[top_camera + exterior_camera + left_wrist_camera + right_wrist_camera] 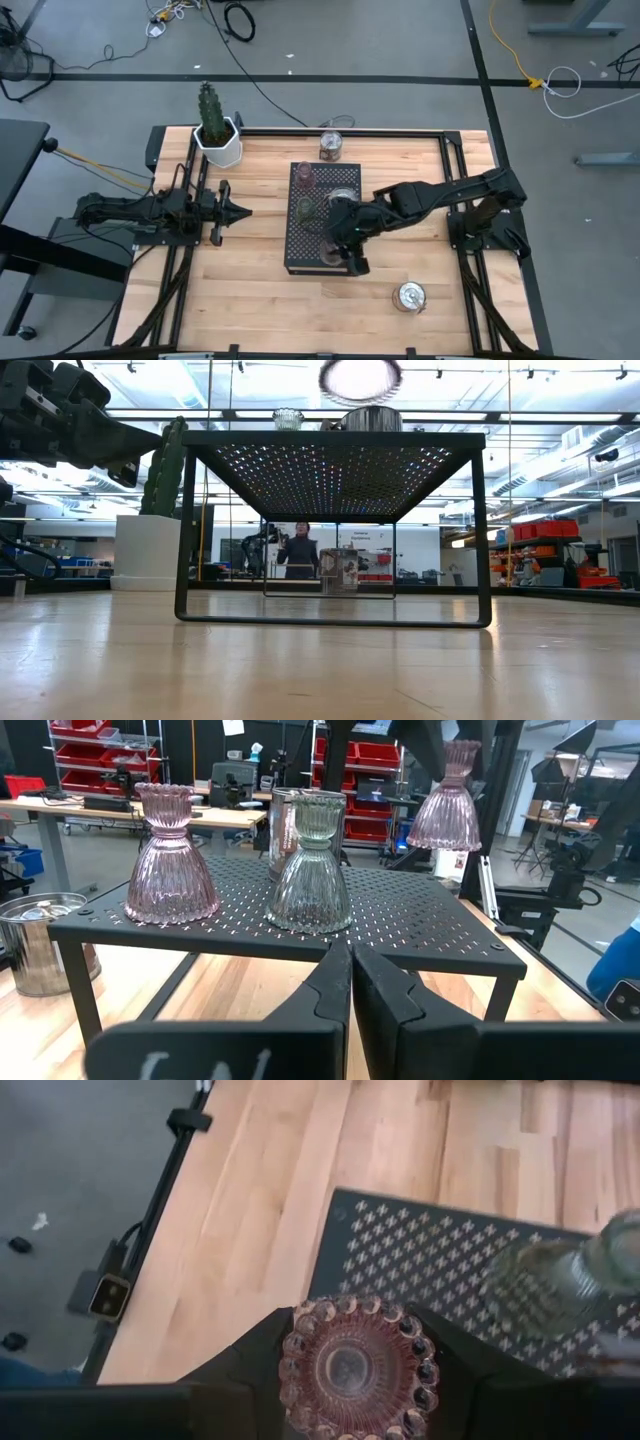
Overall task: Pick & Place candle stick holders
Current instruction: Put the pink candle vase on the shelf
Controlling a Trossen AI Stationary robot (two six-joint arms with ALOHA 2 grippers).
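Observation:
A black perforated stand (pixel 300 240) sits mid-table. On it stand a pink candle stick holder (pixel 170 855), a green one (pixel 310 865) and a silvery metal tin behind it. My right gripper (pixel 358 1380) is over the stand's near end, holding a second pink holder (pixel 445 800), which hangs above the stand top. My left gripper (pixel 350 985) waits at the table's left, shut, level and pointing at the stand. A silvery tin (pixel 410 296) rests on the table near the front right. Another tin (pixel 331 145) stands by the far edge. My right gripper pinches the pink holder's narrow upper part, just under its beaded rim (pixel 358 1320), between its two fingers (pixel 250 1370), one on each side. The fingers come slanting down from the table's right. The holder hangs upright, clear of the stand.
A white pot with a cactus (pixel 215 135) stands at the table's far left corner. Bare wood lies to the left of the stand and along the near edge (pixel 250 310). Black frame rails (pixel 455 190) border the table.

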